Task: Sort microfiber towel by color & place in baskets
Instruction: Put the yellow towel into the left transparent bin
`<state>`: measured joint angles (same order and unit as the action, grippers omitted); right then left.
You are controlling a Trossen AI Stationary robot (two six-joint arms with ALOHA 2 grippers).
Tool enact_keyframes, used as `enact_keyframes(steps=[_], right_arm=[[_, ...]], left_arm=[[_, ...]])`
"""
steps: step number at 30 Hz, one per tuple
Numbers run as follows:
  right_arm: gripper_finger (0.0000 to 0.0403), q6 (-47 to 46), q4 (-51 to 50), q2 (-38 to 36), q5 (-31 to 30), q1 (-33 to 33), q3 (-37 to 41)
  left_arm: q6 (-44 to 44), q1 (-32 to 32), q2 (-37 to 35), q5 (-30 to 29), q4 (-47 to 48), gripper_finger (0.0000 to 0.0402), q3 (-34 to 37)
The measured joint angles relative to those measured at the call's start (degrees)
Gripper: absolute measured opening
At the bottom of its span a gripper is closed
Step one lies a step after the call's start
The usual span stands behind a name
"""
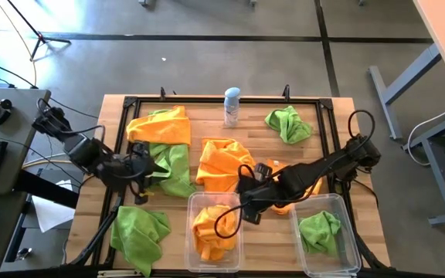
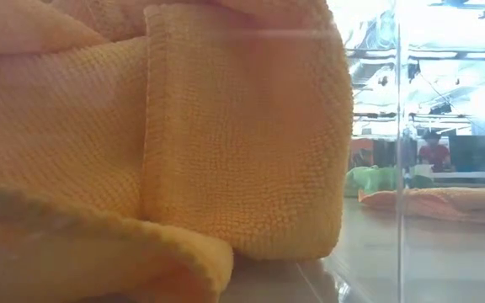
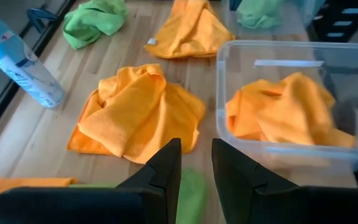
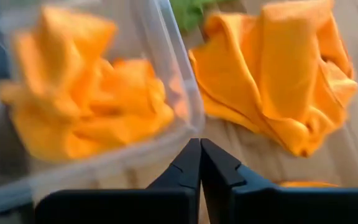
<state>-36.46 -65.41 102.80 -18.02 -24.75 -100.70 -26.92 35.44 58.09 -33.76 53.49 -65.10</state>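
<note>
**Right arm nearest the loose orange towel**

The right gripper (image 4: 200, 163), fingers pressed together and empty, hangs by the clear plastic basket (image 1: 194, 202) holding orange cloths. Just beyond lies the crumpled orange microfiber towel (image 4: 278, 74). The left gripper (image 3: 195, 163) is slightly parted, farther off.

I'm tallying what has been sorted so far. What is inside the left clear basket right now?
The left basket holds crumpled orange towel, at least one cloth; folds hide whether more lie underneath. No green shows in it. The right gripper, fingers shut and empty, hangs just beside the basket's far corner.
</note>
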Motion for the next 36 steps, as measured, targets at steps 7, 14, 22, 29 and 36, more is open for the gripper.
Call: enact_keyframes(steps=[7, 14, 22, 29, 36], right_arm=[[0.0001, 2.84, 6.78, -13.35, -1.42, 0.49, 19.38], [0.0001, 5.61, 22.27, -36.46, -1.53, 2.46, 43.38], [0.0000, 16.32, 38.17, -56.32, -3.38, 9.11, 62.36], [0.0000, 11.13, 40.20, -61.35, -8.57, 12.60, 68.76], [0.0000, 8.17, 40.50, -60.88, -7.98, 13.53, 69.10]], left_arm=[[-2.70, -3.71, 3.91, -0.38, -0.97, 0.0076, 0.00], [-8.95, -9.84, 5.73, -0.36, -0.85, 0.0076, 0.02], [-19.14, -22.02, 5.70, 2.12, 0.15, 0.0076, 0.00], [-19.46, -32.37, 6.12, 3.36, 5.97, 0.0076, 0.00], [-11.91, -41.84, 6.36, 9.65, 11.30, 0.0112, 0.00]])
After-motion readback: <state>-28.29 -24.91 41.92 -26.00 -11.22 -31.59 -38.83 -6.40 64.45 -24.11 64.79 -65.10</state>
